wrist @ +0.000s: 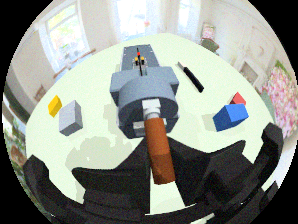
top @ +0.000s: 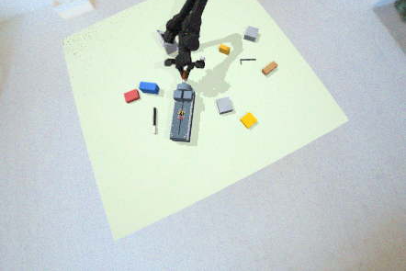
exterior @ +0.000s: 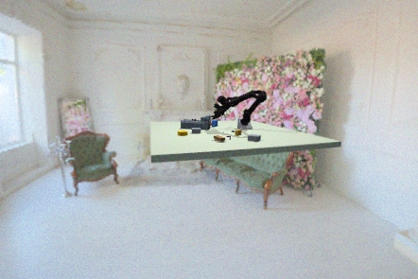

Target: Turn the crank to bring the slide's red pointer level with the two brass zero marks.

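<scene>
The grey-blue crank machine stands on the table. Its brown crank handle sticks out from the round hub, toward the arm. The red pointer sits on the slide slot, a little beyond the two brass marks, on the side away from the crank; the exact gap is too small to tell. One brass mark is left of the slot, the other right. My gripper is shut on the crank handle, one dark finger on each side.
A blue block and red block lie on one side, with a black-and-white pen. A grey block and yellow block lie on the other.
</scene>
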Tool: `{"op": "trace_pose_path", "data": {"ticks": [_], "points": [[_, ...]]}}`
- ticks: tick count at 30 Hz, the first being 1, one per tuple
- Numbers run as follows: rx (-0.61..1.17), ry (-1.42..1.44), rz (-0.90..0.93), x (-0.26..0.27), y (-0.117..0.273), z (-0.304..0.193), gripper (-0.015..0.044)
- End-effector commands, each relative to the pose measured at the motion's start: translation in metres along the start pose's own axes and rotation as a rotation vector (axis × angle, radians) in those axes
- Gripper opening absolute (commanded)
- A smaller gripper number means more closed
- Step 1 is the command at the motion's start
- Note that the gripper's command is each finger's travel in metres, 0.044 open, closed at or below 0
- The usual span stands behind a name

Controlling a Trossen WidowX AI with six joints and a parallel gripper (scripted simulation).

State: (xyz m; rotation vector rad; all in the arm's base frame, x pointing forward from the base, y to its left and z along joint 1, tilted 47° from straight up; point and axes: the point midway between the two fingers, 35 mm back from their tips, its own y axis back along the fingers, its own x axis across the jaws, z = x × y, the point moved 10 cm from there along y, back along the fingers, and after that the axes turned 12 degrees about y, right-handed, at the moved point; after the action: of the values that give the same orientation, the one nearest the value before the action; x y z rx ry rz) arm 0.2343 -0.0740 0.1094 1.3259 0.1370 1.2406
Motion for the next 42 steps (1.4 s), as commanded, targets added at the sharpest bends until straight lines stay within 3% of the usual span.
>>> {"op": "trace_pose_path", "data": {"ticks": [1,42], "points": [[-0.004,0.013,0.023,0.007,0.0,0.002,0.0],[-0.004,0.012,0.025,0.03,-0.014,-0.009,0.0]]}}
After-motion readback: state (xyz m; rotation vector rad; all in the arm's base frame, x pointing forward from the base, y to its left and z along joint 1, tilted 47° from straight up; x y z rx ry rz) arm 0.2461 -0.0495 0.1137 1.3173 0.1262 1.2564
